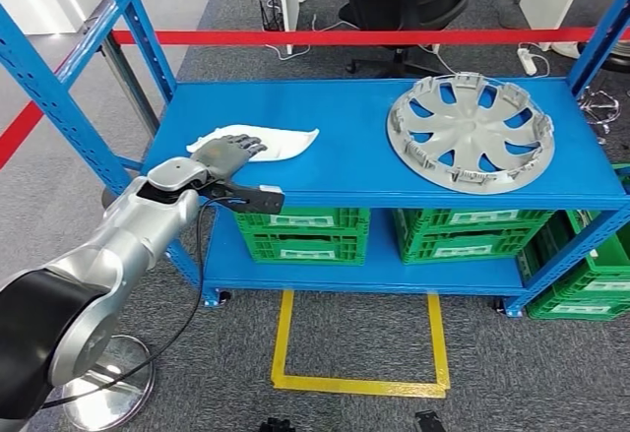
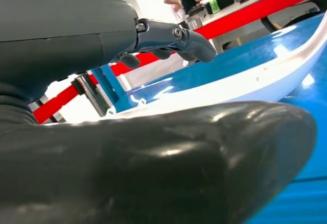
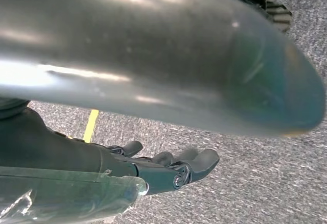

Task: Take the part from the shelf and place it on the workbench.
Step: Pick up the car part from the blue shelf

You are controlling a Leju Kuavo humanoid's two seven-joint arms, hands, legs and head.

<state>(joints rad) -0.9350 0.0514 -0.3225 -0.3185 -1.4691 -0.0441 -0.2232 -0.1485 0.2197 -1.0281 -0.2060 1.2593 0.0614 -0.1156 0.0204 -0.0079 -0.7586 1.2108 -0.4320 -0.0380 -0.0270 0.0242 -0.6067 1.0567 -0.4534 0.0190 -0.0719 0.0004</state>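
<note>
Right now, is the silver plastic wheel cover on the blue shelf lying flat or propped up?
Lying flat. The silver plastic wheel cover rests on the blue shelf, spokes facing up, leaning on nothing.

We see a shelf (image 1: 356,147) of blue painted metal, its top board smooth and glossy enough to catch glare. On it at about 10 o'clock lies a white part (image 1: 285,143) that looks like smooth, shiny plastic; at 2 o'clock the wheel cover (image 1: 471,131) looks like matt silver-grey plastic. The left hand (image 1: 226,154) has dark, semi-gloss fingers, and its arm (image 1: 126,240) is brushed silver metal. Below, the green crates (image 1: 304,234) look like ribbed plastic. The floor (image 1: 356,343) is rough grey carpet, marked with glossy yellow tape (image 1: 356,384). The right hand (image 3: 181,168) looks like dark, smooth plastic.
</note>
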